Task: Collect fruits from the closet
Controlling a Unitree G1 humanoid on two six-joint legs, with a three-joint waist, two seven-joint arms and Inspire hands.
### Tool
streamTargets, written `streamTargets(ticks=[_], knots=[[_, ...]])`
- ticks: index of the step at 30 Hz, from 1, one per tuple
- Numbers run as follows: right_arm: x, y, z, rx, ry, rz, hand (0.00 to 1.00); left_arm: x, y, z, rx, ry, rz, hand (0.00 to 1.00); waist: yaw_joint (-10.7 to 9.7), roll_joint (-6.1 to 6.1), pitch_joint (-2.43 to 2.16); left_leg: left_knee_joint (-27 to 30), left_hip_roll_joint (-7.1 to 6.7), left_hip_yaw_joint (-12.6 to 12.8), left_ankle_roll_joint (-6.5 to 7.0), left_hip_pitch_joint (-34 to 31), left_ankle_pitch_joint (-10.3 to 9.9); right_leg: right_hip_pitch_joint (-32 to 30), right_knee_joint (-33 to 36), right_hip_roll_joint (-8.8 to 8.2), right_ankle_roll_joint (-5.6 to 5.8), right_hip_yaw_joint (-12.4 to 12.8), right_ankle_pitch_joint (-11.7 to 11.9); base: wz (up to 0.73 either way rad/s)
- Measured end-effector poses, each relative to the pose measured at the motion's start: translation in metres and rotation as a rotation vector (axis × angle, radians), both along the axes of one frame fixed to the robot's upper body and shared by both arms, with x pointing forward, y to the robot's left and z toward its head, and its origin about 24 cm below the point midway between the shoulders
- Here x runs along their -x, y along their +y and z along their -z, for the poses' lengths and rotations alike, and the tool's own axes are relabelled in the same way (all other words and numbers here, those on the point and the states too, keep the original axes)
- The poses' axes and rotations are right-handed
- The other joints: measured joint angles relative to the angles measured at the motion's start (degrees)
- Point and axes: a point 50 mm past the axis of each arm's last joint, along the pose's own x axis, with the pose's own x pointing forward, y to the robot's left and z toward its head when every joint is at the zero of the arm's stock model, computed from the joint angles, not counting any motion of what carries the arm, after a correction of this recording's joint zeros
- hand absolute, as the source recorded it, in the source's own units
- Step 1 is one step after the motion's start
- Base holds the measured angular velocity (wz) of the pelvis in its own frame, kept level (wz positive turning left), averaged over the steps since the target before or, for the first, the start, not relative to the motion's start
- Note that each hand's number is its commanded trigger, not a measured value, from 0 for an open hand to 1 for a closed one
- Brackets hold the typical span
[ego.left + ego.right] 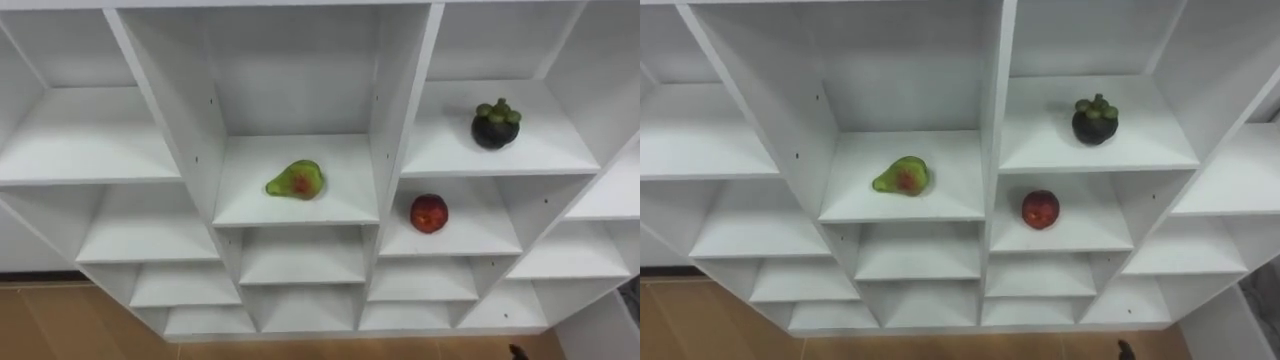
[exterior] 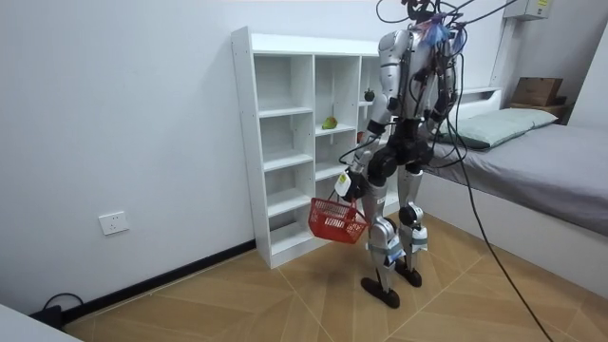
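- Room view: the robot stands facing the white closet (image 2: 245, 142), its left hand (image 2: 349, 185) gripping the red basket's (image 2: 337, 220) handle.
- Pear (image 1: 295, 181), mangosteen (image 1: 496, 124) and red fruit (image 1: 429, 213) lie on the closet's shelves.

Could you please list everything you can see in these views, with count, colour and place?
shelf unit: one, white, open compartments, against the wall in front of the robot
pear: one, green with a red blush, middle column shelf
mangosteen: one, dark purple with a green cap, right column, one shelf higher than the pear
round fruit: one, red, on the shelf directly below the mangosteen
basket: one, red, hanging beside the robot's leg
bed: one, grey cover, at the room view's right
pillow: one, pale, on the bed
wall socket: one, white, low on the wall
floor: wooden, brown
left hand: lowered at the robot's side, holding the basket's handle
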Motion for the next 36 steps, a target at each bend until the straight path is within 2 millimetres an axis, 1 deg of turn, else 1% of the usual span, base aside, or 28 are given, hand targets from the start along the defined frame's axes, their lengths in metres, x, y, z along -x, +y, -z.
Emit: streamTargets(ticks=[5,7,10,13,16,19,20,26,27,31,36], knots=[[-0.015,0.005,-0.019,0.011,-0.137,-0.018,0.00,-0.008,0.000,-0.002,0.015,-0.067,-0.062,1.00,-0.1,0.07,0.05,-0.1,0.00,1.0,0.00,0.3,0.0,-0.1,0.0,0.04,0.01,0.8,0.0,-0.10],[-0.025,0.009,-0.033,0.011,-0.224,-0.040,0.00,-0.014,0.000,-0.005,0.021,-0.111,-0.065,1.00,-0.1,0.24,0.15,-0.2,-0.01,1.1,0.00,0.2,0.0,-0.3,0.0,0.20,0.01,1.0,0.0,-0.06],[-0.036,0.017,-0.050,0.004,-0.323,-0.077,0.00,-0.018,-0.001,-0.006,0.028,-0.148,-0.060,1.00,-0.1,0.22,0.13,-0.3,0.03,1.1,0.00,-0.3,0.0,-1.0,0.2,0.20,-0.01,1.2,0.0,-0.03],[-0.055,0.026,-0.080,0.002,-0.493,-0.106,0.00,-0.021,-0.001,-0.007,0.033,-0.188,-0.096,1.00,-0.2,0.15,0.09,-0.3,0.06,1.1,0.00,-0.5,0.0,-1.1,0.1,0.57,0.00,1.8,0.2,-0.06],[-0.067,0.033,-0.102,0.011,-0.643,-0.127,0.00,-0.019,0.001,-0.007,0.029,-0.199,-0.123,1.00,-0.5,-0.21,-0.01,-0.3,0.16,1.2,-0.01,-0.6,0.0,-1.3,0.1,0.78,-0.12,2.3,0.3,-0.10],[-0.070,0.035,-0.111,0.013,-0.694,-0.127,0.00,-0.017,0.001,-0.007,0.032,-0.202,-0.150,1.00,-0.5,-0.46,-0.09,-0.4,0.16,1.2,0.00,-0.8,0.0,-1.9,0.2,0.80,-0.12,2.4,0.3,0.00],[-0.072,0.036,-0.117,0.017,-0.721,-0.126,0.00,-0.017,0.001,-0.007,0.033,-0.204,-0.155,1.00,-0.3,-0.45,-0.12,-0.4,0.18,1.2,-0.01,-1.3,0.0,-2.0,0.2,0.83,-0.12,2.4,0.4,0.00],[-0.078,0.036,-0.140,0.051,-0.830,-0.120,0.00,-0.012,0.001,-0.005,0.032,-0.172,-0.138,1.00,0.0,-0.06,0.07,-0.4,0.26,1.4,0.00,-1.9,0.0,-2.8,0.2,0.92,-0.11,2.3,1.0,-0.01],[-0.079,0.037,-0.147,0.060,-0.862,-0.123,0.00,-0.011,0.001,-0.004,0.033,-0.164,-0.140,1.00,0.1,0.02,0.11,-0.4,0.26,1.4,0.00,-2.0,0.0,-2.8,0.2,0.92,-0.07,2.3,1.0,0.00],[-0.084,0.040,-0.167,0.073,-0.965,-0.128,0.00,-0.013,0.000,-0.004,0.033,-0.160,-0.121,1.00,0.1,0.00,0.11,-0.5,0.26,1.4,0.01,-2.0,0.0,-2.8,0.1,0.96,0.04,2.3,1.1,0.02],[-0.087,0.041,-0.186,0.115,-1.054,-0.133,0.00,-0.013,0.001,-0.004,0.033,-0.159,-0.119,1.00,0.1,-0.18,0.03,-0.8,0.20,1.4,0.03,-1.8,0.0,-2.8,0.1,0.91,0.11,2.3,1.1,0.00]])
